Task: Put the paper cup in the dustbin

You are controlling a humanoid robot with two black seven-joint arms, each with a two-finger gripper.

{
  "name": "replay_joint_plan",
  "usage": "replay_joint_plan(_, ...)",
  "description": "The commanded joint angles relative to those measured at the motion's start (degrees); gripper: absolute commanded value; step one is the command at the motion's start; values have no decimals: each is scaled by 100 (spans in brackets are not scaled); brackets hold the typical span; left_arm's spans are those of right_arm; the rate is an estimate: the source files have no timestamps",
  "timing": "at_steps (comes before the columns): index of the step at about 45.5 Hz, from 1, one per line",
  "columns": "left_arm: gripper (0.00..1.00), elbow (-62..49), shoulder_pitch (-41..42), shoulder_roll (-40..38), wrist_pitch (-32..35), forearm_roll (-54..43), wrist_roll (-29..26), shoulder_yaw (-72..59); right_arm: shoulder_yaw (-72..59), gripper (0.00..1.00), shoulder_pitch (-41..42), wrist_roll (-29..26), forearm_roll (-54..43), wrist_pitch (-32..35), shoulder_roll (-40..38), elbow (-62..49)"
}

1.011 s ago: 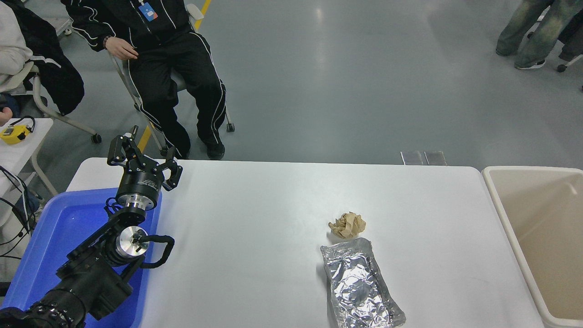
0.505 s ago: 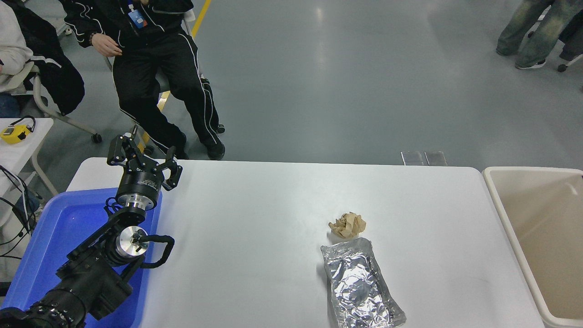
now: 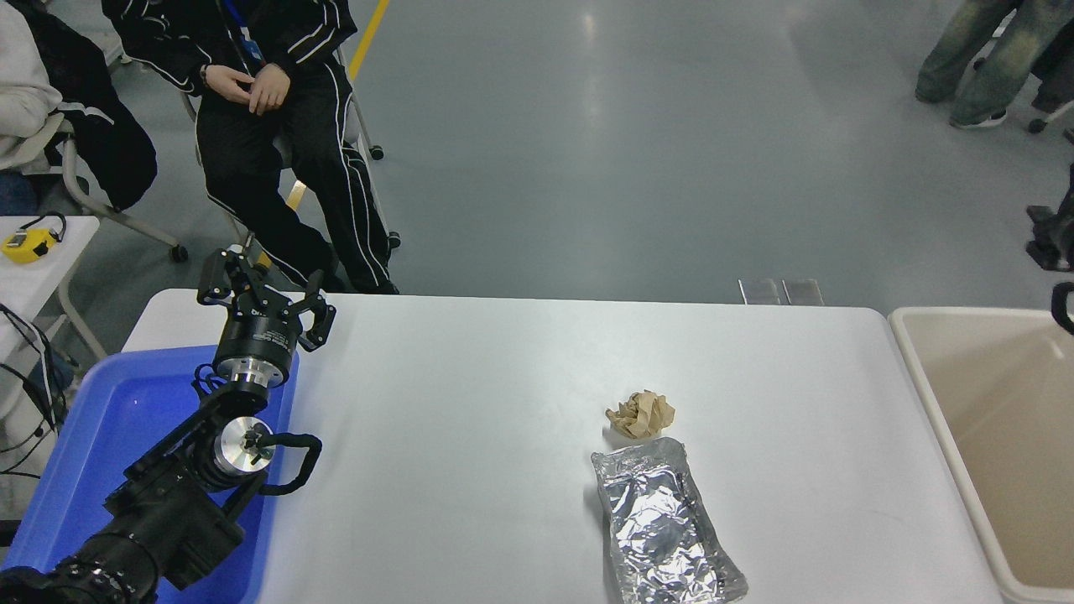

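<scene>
**Right arm appears at the bin edge**

The large beige plastic dustbin [image 3: 990,436] stands at the right end of the white table [image 3: 503,377]. A black arm part [image 3: 1059,252] is now above it, new since before; its jaws cannot be told. The parked left gripper [image 3: 267,294] has open jaws. The paper cup is not visible.
</scene>
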Motion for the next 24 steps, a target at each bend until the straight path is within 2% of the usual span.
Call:
replay_joint_plan(1, 100, 0, 1, -2, 1, 1, 0, 3, 1305, 99, -751, 1, 39, 20, 235, 1465)
replay_joint_plan(9, 100, 0, 1, -2, 1, 1, 0, 3, 1412, 99, -973, 10, 39, 125, 816, 1492)
replay_joint_plan(12, 100, 0, 1, -2, 1, 1, 0, 3, 1412, 99, -938, 10, 31, 309, 904, 1500)
replay_joint_plan(24, 100, 0, 1, 6, 1, 1, 0, -6, 1377, 99, -1051, 10, -207, 336, 1177, 1553)
